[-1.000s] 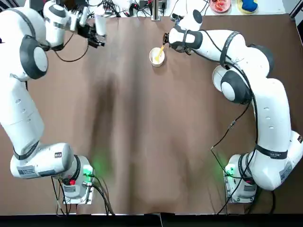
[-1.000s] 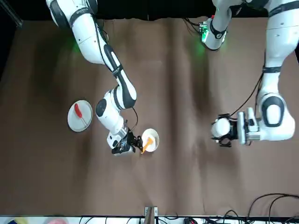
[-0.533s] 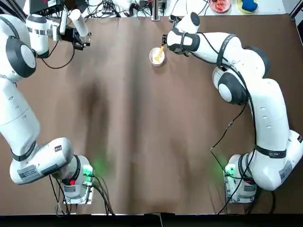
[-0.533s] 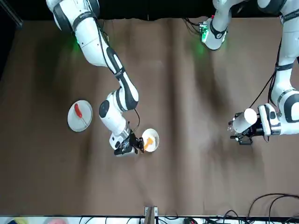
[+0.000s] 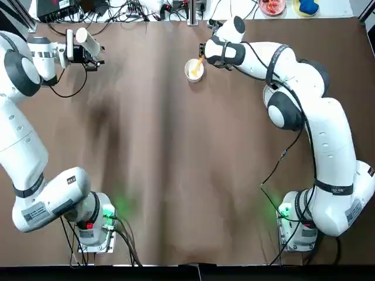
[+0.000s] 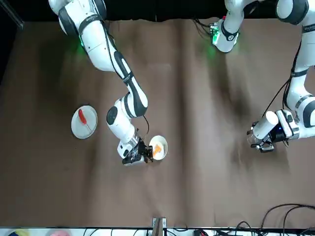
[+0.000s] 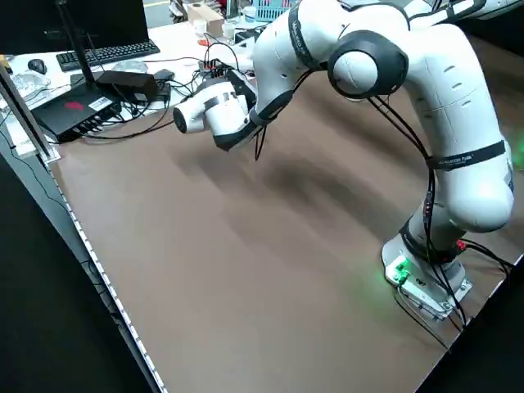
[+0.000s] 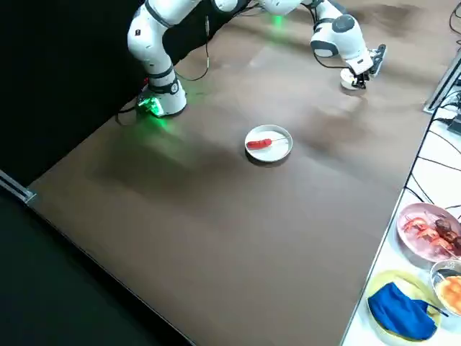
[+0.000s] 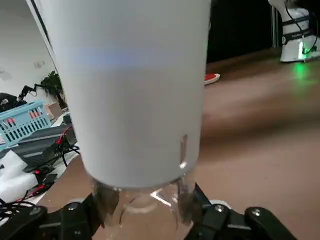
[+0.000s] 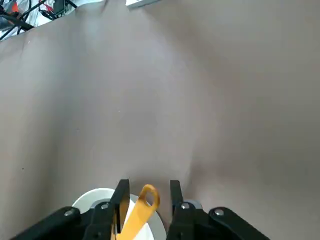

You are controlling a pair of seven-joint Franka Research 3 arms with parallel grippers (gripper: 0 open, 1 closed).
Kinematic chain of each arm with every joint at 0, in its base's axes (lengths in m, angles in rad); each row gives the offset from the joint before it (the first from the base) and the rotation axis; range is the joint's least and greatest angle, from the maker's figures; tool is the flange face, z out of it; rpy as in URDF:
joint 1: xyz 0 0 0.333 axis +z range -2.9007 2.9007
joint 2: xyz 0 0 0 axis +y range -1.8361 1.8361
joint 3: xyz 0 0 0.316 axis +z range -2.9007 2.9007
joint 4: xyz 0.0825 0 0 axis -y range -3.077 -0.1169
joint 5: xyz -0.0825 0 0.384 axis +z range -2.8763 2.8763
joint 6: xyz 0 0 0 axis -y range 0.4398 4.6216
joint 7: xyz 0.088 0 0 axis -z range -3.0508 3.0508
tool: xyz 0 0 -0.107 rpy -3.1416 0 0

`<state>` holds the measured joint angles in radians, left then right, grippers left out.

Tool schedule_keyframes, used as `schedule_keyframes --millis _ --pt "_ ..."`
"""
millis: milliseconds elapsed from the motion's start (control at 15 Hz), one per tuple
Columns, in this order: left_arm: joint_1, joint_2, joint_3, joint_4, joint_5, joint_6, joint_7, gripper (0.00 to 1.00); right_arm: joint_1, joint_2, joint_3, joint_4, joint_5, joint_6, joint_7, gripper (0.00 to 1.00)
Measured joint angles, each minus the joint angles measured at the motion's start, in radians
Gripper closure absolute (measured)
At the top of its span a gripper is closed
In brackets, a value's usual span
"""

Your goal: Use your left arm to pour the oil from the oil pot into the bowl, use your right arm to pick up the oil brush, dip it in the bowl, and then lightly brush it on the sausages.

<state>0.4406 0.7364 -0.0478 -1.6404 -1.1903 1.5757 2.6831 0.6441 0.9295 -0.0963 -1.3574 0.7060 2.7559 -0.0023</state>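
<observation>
My left gripper (image 5: 92, 54) is shut on the oil pot (image 5: 87, 38), a white-topped bottle with a clear lower body, held tilted above the table's far left corner. The left wrist view is filled by the oil pot (image 9: 135, 100). The white bowl (image 5: 193, 74) stands at the far middle, and the yellow-orange oil brush (image 5: 197, 63) leans in it. My right gripper (image 10: 147, 200) is open, its fingers (image 10: 121, 202) on either side of the oil brush handle (image 10: 142, 207) with narrow gaps. One red sausage (image 6: 81, 116) lies on a white plate (image 6: 88, 129), apart from the bowl (image 6: 162, 144).
Cables and electronics line the far left table edge (image 5: 117, 9). Off the table on the robot's right stand a dish of pinkish-red food (image 8: 432, 227) and a yellow dish holding something blue (image 8: 403, 310).
My left arm has carried the oil pot farther left, away from the bowl. The right gripper has shifted slightly at the brush handle, and the brush stays in the bowl.
</observation>
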Motion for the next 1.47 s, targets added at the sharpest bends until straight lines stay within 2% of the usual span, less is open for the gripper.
schedule_keyframes --millis 267,400,800,1267,1467 --pt "0.007 0.062 0.001 0.052 -0.001 0.004 0.032 0.35 0.000 0.006 0.000 0.008 0.000 0.000 0.000 0.65" --pt "0.018 0.078 0.002 0.070 -0.002 0.006 0.032 0.35 0.000 0.008 0.000 0.010 0.000 0.000 0.000 0.72" --pt "0.061 0.111 0.003 0.074 -0.066 0.049 0.053 0.35 0.000 0.011 -0.001 0.012 0.000 0.001 0.000 0.79" --pt "0.117 0.209 0.011 0.074 -0.071 0.080 0.022 0.35 0.000 0.012 -0.001 0.013 0.000 0.001 0.000 0.83" --pt "0.117 0.217 0.032 0.075 -0.071 0.092 -0.008 0.35 0.000 0.012 -0.001 0.014 0.000 0.001 0.002 0.86"
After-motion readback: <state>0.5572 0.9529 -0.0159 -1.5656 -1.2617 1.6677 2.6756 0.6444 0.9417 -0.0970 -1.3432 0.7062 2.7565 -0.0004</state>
